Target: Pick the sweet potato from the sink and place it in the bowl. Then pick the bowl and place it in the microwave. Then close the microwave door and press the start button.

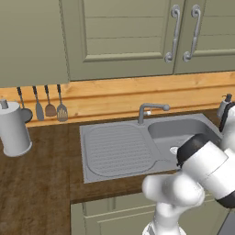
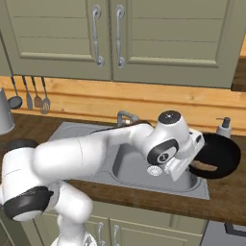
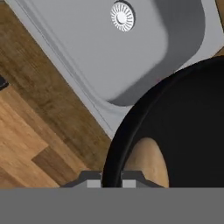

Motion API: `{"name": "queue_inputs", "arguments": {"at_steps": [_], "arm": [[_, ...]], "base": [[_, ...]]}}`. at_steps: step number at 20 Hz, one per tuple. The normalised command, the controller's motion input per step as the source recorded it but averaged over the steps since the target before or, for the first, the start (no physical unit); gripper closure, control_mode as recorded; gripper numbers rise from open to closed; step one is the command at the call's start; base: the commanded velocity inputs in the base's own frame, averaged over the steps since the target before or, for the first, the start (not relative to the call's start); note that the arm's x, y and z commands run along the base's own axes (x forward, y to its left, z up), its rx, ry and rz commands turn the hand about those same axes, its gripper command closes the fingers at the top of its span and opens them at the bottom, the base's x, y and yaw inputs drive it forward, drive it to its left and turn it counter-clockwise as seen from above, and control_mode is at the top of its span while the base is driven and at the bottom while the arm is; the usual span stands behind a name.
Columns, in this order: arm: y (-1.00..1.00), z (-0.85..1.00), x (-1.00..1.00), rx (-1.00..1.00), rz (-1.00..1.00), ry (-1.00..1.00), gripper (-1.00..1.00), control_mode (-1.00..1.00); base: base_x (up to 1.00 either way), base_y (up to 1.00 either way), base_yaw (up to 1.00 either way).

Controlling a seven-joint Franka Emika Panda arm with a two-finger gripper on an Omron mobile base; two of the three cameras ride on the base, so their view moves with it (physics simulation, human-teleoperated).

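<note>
Hand view shows me the sweet potato [image 3: 148, 162] lying inside the black bowl [image 3: 183, 122], my gripper [image 3: 112, 180] clamped on the bowl's rim, holding it up above the sink's right edge and the wooden counter [image 3: 39, 113]

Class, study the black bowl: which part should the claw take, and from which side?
Take the bowl by its thin raised rim on the side nearest the sink, coming down from above, one finger inside and one outside. The sweet potato lies inside, so stay at the edge.

A kitchen: sink [image 1: 137, 151] in wooden counter [image 1: 36, 183], green cabinets [image 1: 119, 36], hanging utensils [image 1: 46, 108].
</note>
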Motion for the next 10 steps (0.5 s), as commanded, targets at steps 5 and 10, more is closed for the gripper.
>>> {"name": "queue_inputs", "arguments": {"at_steps": [5,10], "arm": [[0.88,0.49,-0.33,0.01,0.29,0.04,1.00,-1.00],[0.99,0.21,-0.28,0.05,0.21,0.01,1.00,-1.00]], "base": [[0.00,0.00,0.00],[0.00,0.00,0.00]]}}
